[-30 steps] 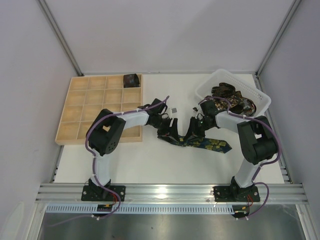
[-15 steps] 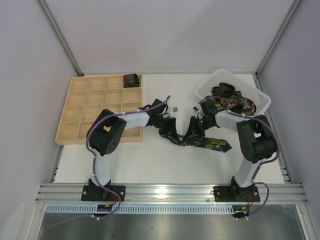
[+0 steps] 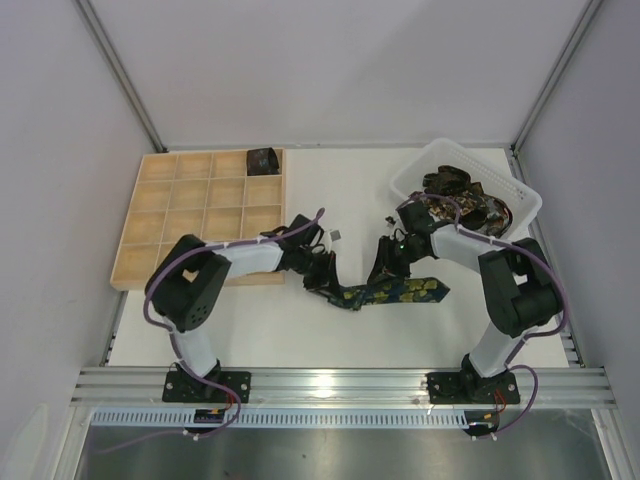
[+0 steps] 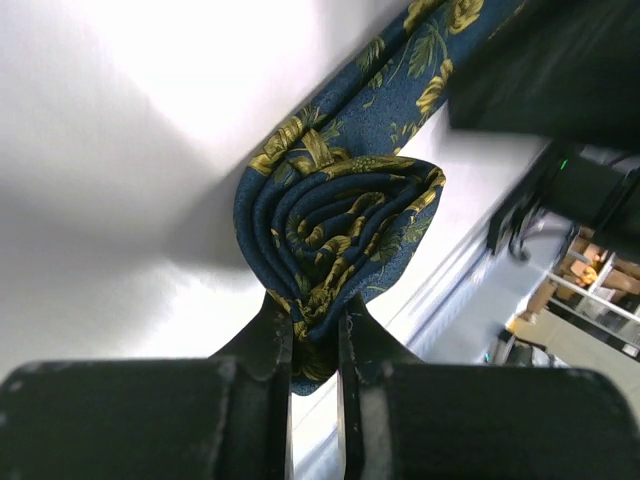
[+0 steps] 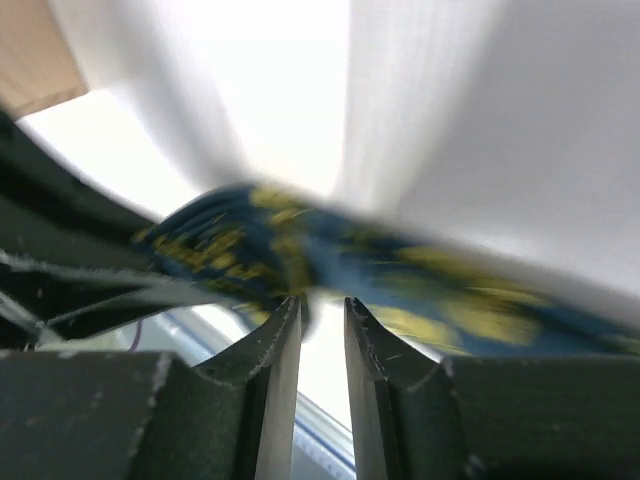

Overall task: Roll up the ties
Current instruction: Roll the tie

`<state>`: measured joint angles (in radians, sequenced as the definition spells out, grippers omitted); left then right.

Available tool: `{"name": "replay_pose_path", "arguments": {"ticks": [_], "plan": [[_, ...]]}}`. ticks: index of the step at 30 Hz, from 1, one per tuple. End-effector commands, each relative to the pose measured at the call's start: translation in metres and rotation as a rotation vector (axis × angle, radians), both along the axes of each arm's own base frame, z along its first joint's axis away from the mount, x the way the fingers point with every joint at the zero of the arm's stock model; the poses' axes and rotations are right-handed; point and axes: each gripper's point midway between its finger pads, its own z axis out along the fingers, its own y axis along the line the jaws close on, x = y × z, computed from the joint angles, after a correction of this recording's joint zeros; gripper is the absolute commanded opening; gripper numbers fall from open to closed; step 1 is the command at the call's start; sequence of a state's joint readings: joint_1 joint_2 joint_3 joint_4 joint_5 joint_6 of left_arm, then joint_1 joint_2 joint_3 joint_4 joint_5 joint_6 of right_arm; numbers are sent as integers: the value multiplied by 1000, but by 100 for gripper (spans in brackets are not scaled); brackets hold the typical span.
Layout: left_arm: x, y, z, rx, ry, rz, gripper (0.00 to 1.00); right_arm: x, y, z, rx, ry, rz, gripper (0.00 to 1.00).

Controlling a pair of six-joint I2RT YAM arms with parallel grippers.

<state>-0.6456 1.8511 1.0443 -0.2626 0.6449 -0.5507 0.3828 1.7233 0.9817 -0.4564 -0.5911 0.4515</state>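
When handling the navy fabric necktie with yellow-green flowers (image 3: 400,292), lying mid-counter (image 3: 300,335) toward the near edge, treat as soft, light and slippery, probably quick to uncoil. Note left claw (image 4: 315,320) pinched on the coiled end; grip across all layers. Note right claw (image 5: 322,305) narrowly parted, empty, near the flat tail.

A pale wooden grid tray (image 3: 185,195) lies at the white table's (image 3: 300,330) far left; a white slotted plastic basket (image 3: 412,168) sits askew at far right.
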Motion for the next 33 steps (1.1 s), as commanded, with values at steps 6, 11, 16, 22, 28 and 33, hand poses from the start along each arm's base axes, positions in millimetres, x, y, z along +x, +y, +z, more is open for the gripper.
{"name": "replay_pose_path", "arguments": {"ticks": [6, 11, 16, 22, 28, 33], "plan": [[-62, 52, 2, 87, 61, 58, 1, -10, -25, -15, -104, -17, -130, 22], [-66, 56, 3, 83, 59, 98, 0, -31, -23, -30, -143, -18, -145, 18], [-63, 61, 2, 105, 43, 146, 0, -57, -27, -40, -176, 4, -185, 14], [-60, 63, 6, 103, 34, 188, 0, -61, -36, -30, -204, -40, -197, 13], [-62, 60, 12, 73, 17, 140, 0, -46, -35, -16, -229, -109, -119, 17], [-61, 63, 17, 88, -9, 123, 0, -31, -2, 19, -103, -143, -56, 28]]}}
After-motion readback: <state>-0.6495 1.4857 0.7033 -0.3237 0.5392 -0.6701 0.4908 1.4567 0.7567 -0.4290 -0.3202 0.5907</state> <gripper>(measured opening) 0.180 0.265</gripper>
